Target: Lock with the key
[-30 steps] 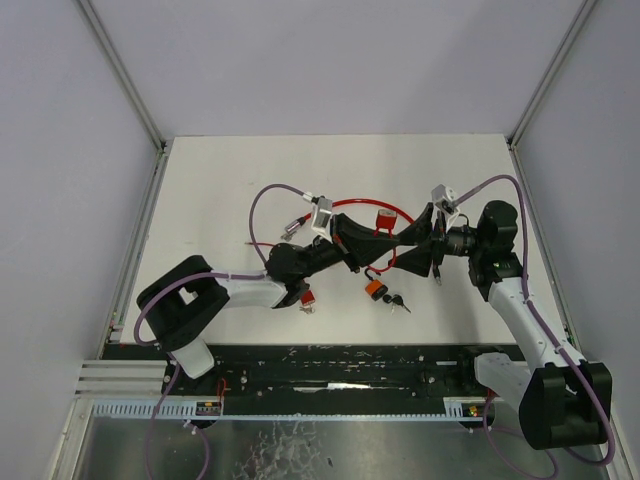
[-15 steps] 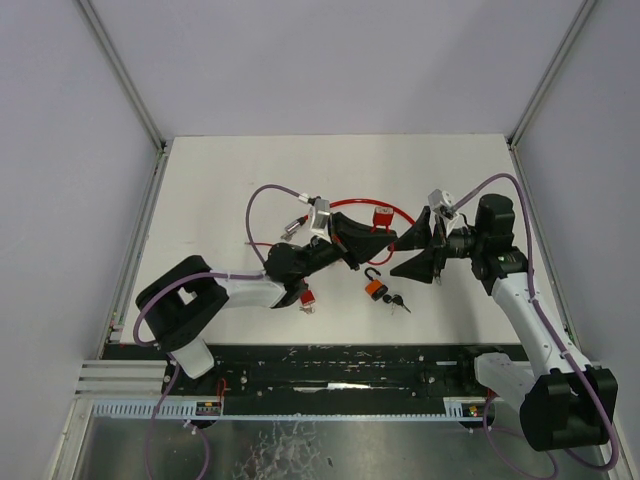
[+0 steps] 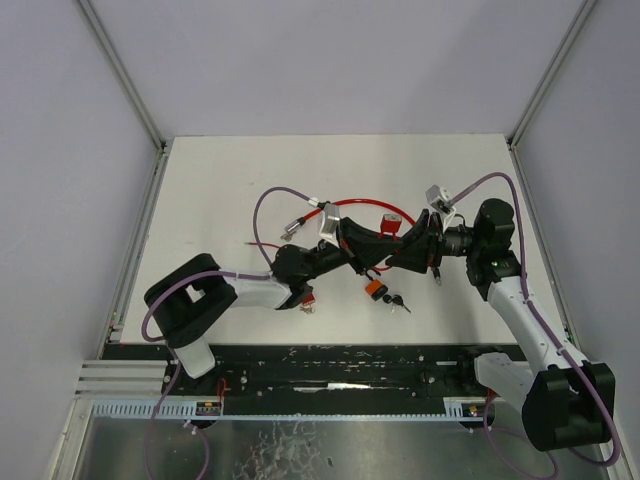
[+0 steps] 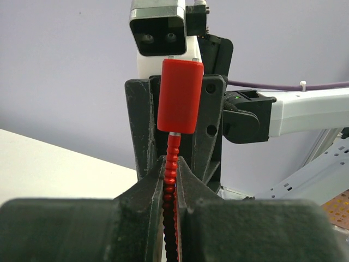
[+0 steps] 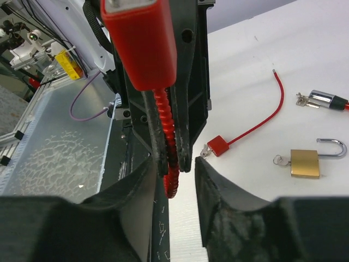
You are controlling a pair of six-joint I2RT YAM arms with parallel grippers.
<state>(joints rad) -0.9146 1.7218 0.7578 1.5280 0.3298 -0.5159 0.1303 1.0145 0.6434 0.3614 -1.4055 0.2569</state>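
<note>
My left gripper (image 4: pixel 170 164) is shut on a red ribbed cable (image 4: pixel 172 150), just below the cable's red lock body (image 4: pixel 180 95). In the top view this gripper (image 3: pixel 368 244) meets my right gripper (image 3: pixel 388 254) over the middle of the table, with the red lock body (image 3: pixel 388 228) between them. In the right wrist view my right gripper (image 5: pixel 173 164) stands open, its jaws straddling the left fingertips (image 5: pixel 182 136) and the cable's hanging end (image 5: pixel 171 180) without touching. An orange padlock (image 3: pixel 373 288) with keys (image 3: pixel 397 301) lies below them on the table.
A small red padlock (image 5: pixel 218 146) on a thin red wire, a brass padlock (image 5: pixel 305 162) with its shackle open and a silver lock (image 5: pixel 322 100) lie on the white table (image 3: pixel 230 190). The red cable loops toward the back (image 3: pixel 350 203). Purple cables arc over both arms.
My right gripper has moved left up to the left gripper and narrowed around its fingertips and the cable end. The left gripper has kept its hold and shifted slightly right.
</note>
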